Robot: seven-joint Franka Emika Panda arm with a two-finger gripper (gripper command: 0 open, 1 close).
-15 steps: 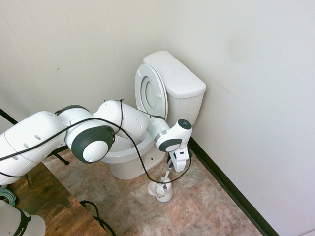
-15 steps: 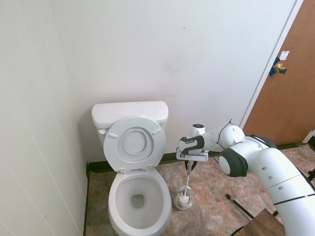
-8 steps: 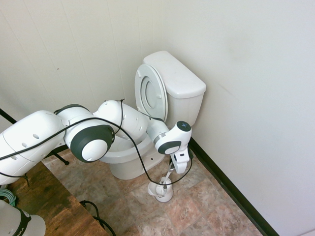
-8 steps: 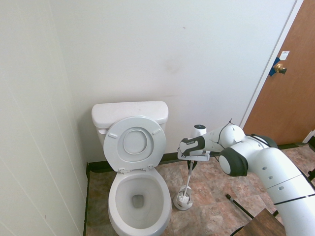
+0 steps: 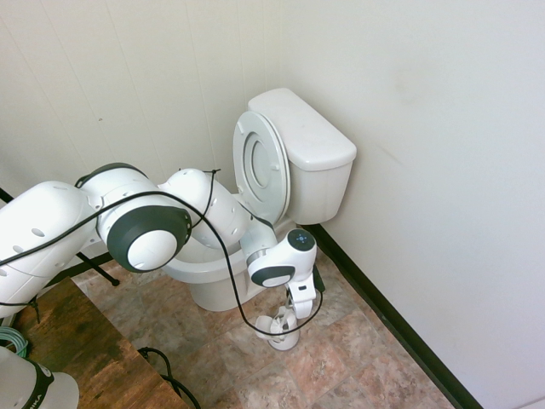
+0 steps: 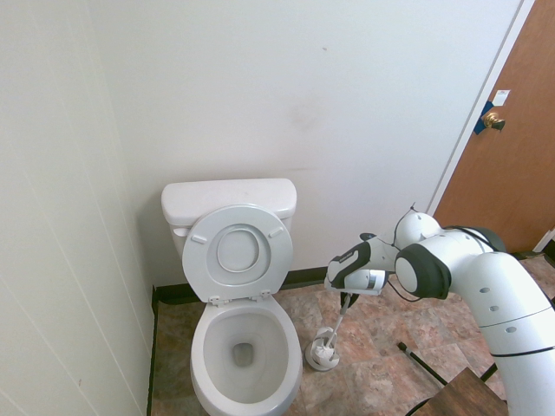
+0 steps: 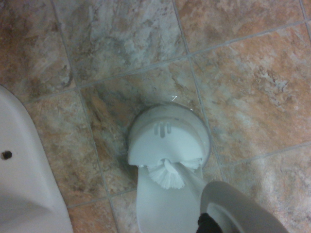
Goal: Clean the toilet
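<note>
The toilet point(image 6: 245, 342) is white, with its lid and ring seat point(image 6: 238, 251) raised against the boxy tank point(image 5: 311, 141); its bowl is open and its foot point(image 7: 19, 174) shows in the wrist view. Beside it on the floor stands a small white brush holder point(image 6: 323, 354) point(image 5: 281, 332) point(image 7: 167, 138) with a slim white brush point(image 6: 336, 322) in it, bristles point(image 7: 165, 177) down. My gripper point(image 6: 347, 301) point(image 5: 298, 308) hangs low over the holder, shut on the top of the brush handle, which leans to one side.
Brown and grey floor tiles point(image 7: 233, 87) surround the holder. A white wall with black baseboard point(image 5: 383, 311) runs behind the toilet. A brown door point(image 6: 507, 147) is at the right, and a wooden surface point(image 5: 77, 349) lies by the arm's base.
The arm has come down toward the floor and the wrist has dropped nearer the holder. The fingers have closed on the brush handle, which now leans more.
</note>
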